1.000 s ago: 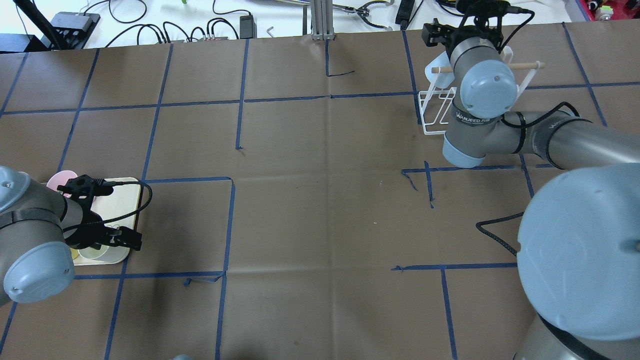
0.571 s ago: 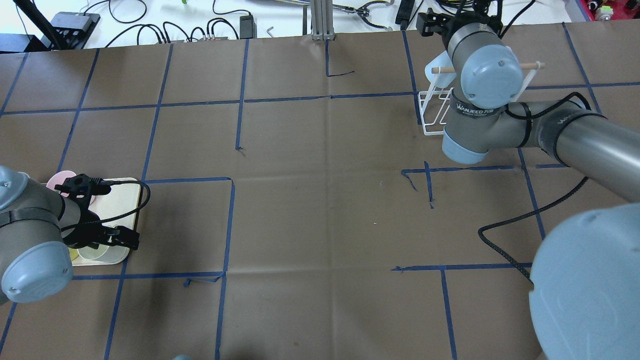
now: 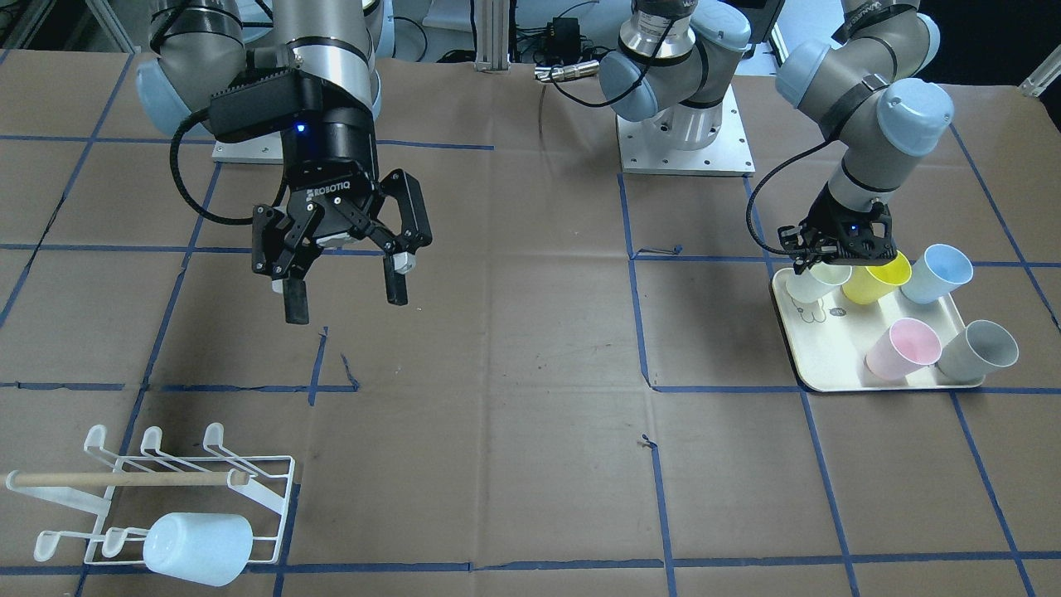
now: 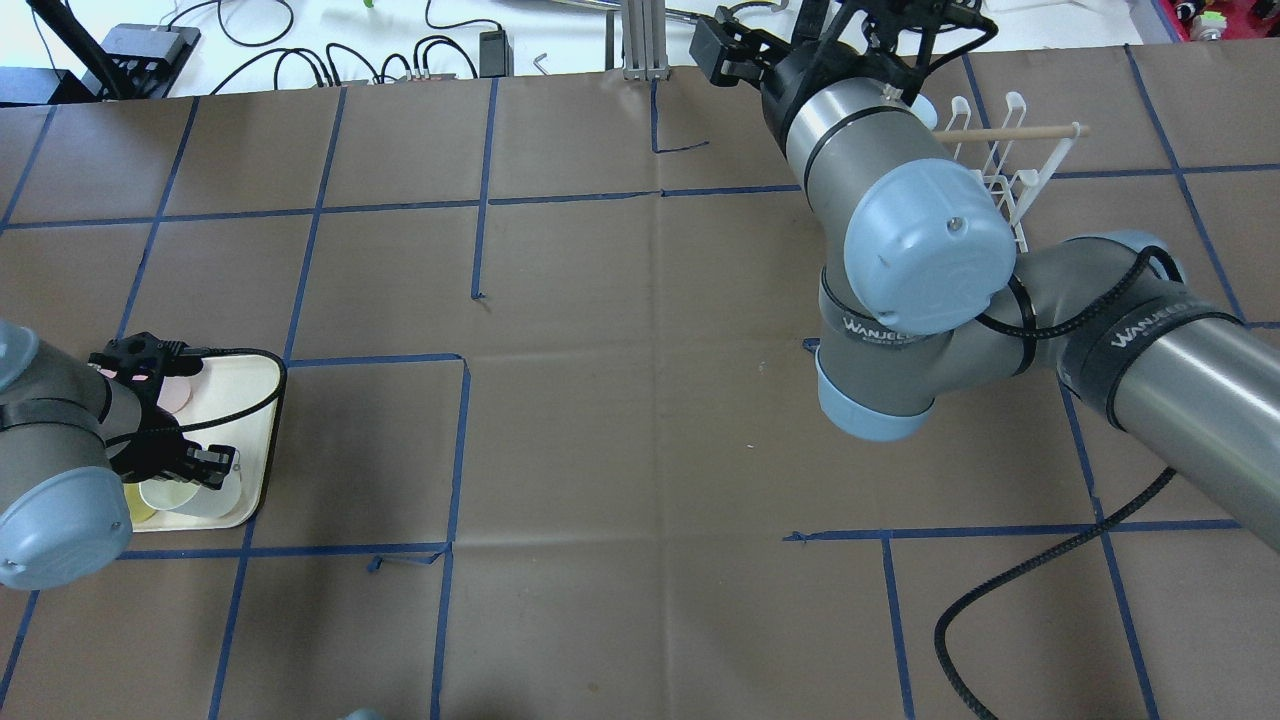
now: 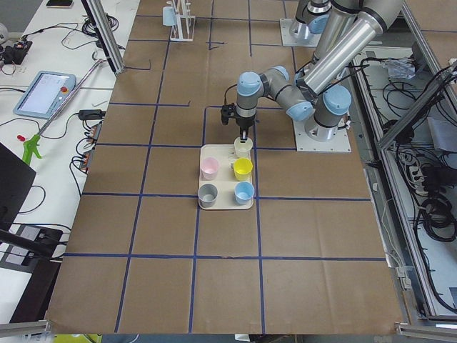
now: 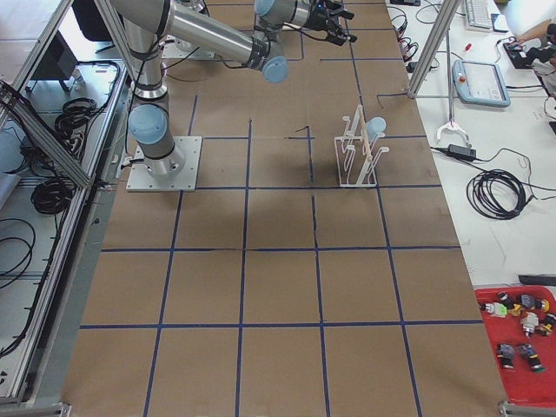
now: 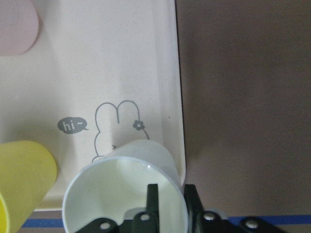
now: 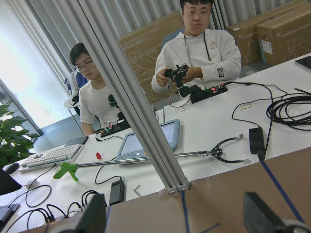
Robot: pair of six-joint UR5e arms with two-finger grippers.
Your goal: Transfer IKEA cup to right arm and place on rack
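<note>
A white IKEA cup (image 7: 112,189) stands at the near corner of a cream tray (image 3: 829,356), beside the yellow cup (image 3: 879,278). My left gripper (image 3: 816,267) is shut on its rim, with one finger (image 7: 152,199) inside the cup and the other outside. The right arm hangs above the table with its gripper (image 3: 346,305) open and holding nothing; in its wrist view both fingertips (image 8: 92,213) stand far apart. The white wire rack (image 3: 257,485) with its wooden dowel stands at the far right corner and carries a pale blue cup (image 3: 197,547).
Pale blue (image 3: 937,274), pink (image 3: 902,348) and grey (image 3: 978,350) cups also stand on the tray. Two people sit at a white bench (image 8: 218,131) past the table's far edge. An aluminium post (image 4: 640,40) stands at that edge. A black cable (image 4: 1010,600) trails from the right arm.
The right arm has swung left, away from over the rack, so the rack's prongs now show. The left gripper has shifted left and closer in over the white cup.
</note>
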